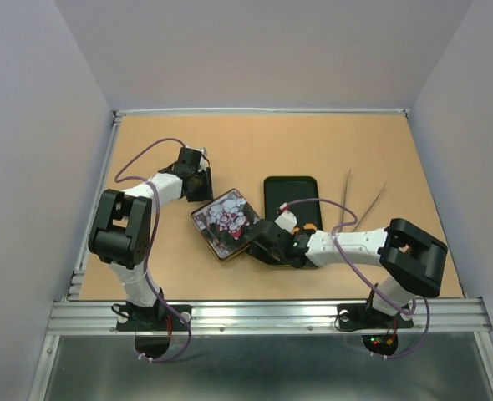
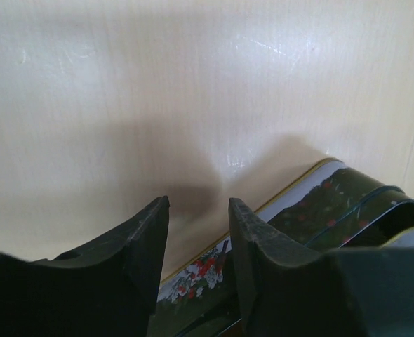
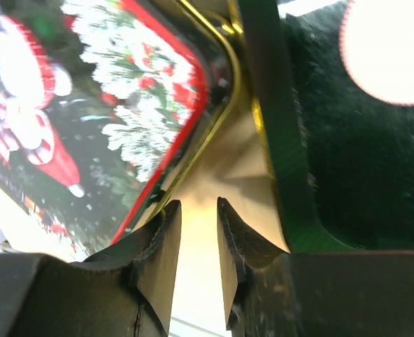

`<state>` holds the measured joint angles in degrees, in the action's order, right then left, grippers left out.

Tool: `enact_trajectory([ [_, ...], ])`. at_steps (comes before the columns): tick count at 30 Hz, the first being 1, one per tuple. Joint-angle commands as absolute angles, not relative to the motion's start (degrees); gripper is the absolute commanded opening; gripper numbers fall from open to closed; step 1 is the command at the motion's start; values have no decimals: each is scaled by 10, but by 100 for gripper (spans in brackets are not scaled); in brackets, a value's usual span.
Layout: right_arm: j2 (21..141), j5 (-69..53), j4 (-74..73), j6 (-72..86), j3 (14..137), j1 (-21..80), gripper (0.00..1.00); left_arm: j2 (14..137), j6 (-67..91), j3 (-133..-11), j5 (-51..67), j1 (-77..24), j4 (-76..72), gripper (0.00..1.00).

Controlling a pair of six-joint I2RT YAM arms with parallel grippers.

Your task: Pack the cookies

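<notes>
**Fingers parked by the tin, a cookie showing in the tray**

Closest in, the right fingers are slightly parted and holding nothing. They sit low over the tan wooden bench, in the gap between the square Christmas-print metal tin and the black oblong tray. The tin's lid is on and the tray has a round cookie in it, so I can't tell where any other cookies are. My guess is inside the tin, just left of those fingers. Risk as I see it: that slot's tight, so a sideways nudge could shove the tin or tray instead of catching the lid's rim. Further back, the left fingers hang released by the tin's far corner.
</notes>
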<state>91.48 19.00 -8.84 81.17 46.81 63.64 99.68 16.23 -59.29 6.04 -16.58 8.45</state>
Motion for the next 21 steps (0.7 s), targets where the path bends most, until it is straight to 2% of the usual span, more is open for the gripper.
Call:
enact_trajectory([
  [1, 923, 211, -87, 795, 520, 623, 33, 1003, 145, -606, 88, -176, 109, 42],
  [10, 962, 198, -94, 775, 573, 615, 33, 1004, 143, -604, 106, -176, 110, 34],
  [16, 982, 187, -94, 773, 597, 614, 33, 1011, 136, -609, 138, -176, 112, 22],
  [17, 986, 185, -95, 772, 605, 614, 33, 1007, 136, -608, 133, -175, 110, 24],
  [18, 988, 185, -95, 768, 609, 614, 33, 997, 137, -607, 117, -172, 107, 30],
  [20, 992, 185, -96, 765, 615, 614, 33, 987, 141, -606, 99, -171, 105, 48],
  [21, 991, 185, -96, 764, 618, 613, 33, 981, 141, -606, 85, -170, 105, 53],
])
